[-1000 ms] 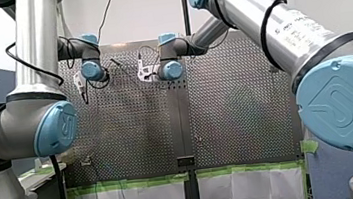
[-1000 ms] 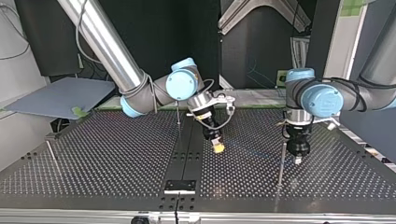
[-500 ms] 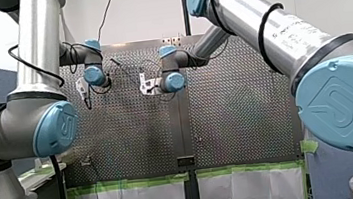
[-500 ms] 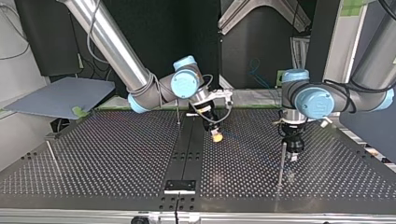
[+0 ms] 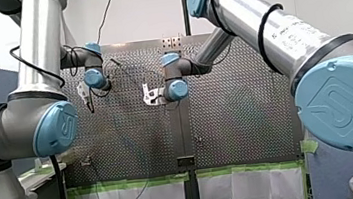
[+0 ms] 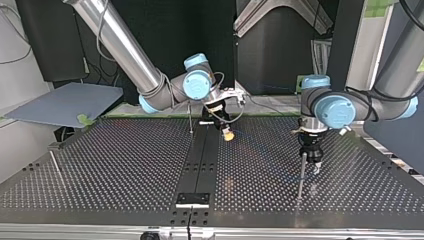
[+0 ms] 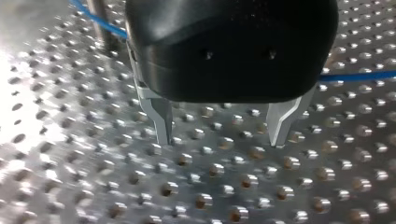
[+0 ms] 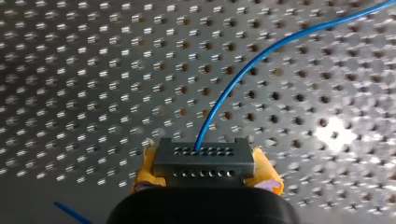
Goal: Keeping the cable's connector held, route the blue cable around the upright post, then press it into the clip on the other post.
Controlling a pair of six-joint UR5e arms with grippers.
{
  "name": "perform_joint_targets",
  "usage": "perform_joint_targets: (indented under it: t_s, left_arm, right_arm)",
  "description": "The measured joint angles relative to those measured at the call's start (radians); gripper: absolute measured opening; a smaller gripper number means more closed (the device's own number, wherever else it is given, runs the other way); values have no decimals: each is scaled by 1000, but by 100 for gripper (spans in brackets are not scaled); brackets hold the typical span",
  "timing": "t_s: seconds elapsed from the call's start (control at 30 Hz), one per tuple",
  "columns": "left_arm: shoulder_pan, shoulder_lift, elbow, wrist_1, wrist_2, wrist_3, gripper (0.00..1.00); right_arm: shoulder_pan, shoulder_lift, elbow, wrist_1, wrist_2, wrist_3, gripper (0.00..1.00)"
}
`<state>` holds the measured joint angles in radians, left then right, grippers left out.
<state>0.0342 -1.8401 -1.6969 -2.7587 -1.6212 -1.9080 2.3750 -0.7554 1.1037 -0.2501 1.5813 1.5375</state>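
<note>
Our right gripper point(image 8: 205, 175) pinches the connector point(image 8: 204, 156), the blue cable point(image 8: 243, 70) trailing out over the table. Our left gripper point(image 7: 222, 133) hangs spread beside the upright post point(image 6: 301, 175). The wrap seems only begun; clipping is not yet done.

Thin blue cable point(image 8: 243, 70) over silver perforated-metal bench point(image 7: 70, 154) w/ even dot-grid of holes. Grey rectangular connector block point(image 8: 204, 158), 2 rows of small dark holes. My right tool point(image 8: 205, 179): black body, yellow pads point(image 8: 145, 170). My left tool point(image 7: 220, 140): black body, bare silver metal fingers point(image 7: 161, 116). Both robot arms point(image 5: 37, 45): silver tubes, light-blue joint caps point(image 5: 56, 128). Green tape strip point(image 5: 133, 182) along bench edge, front view.
</note>
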Motion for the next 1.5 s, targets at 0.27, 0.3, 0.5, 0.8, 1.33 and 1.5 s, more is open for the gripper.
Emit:
perform_joint_targets:
  t_s: [0.27, 0.3, 0.5, 0.8, 1.33, 1.5]
  left_arm:
    - [1, -17, 0, 5, 44, -43, 100]
    - [1, -17, 0, 5, 45, -44, 100]
    - [2, -17, 0, 13, 51, -51, 100]
    - [3, -17, 0, 17, 54, -57, 100]
    - [4, -17, 0, 17, 52, -57, 100]
    - [6, -17, 0, 17, 50, -57, 100]
  right_arm:
    - [-7, 1, 66, -47, 7, 2, 0]
    - [-8, 2, 73, -54, 8, 2, 0]
    - [-13, 14, 122, -99, 13, 5, 0]
    - [-9, 87, 200, -117, 67, -2, 0]
    - [-19, 229, 223, -168, 105, -3, 0]
    - [-22, 268, 223, -194, 120, -3, 0]
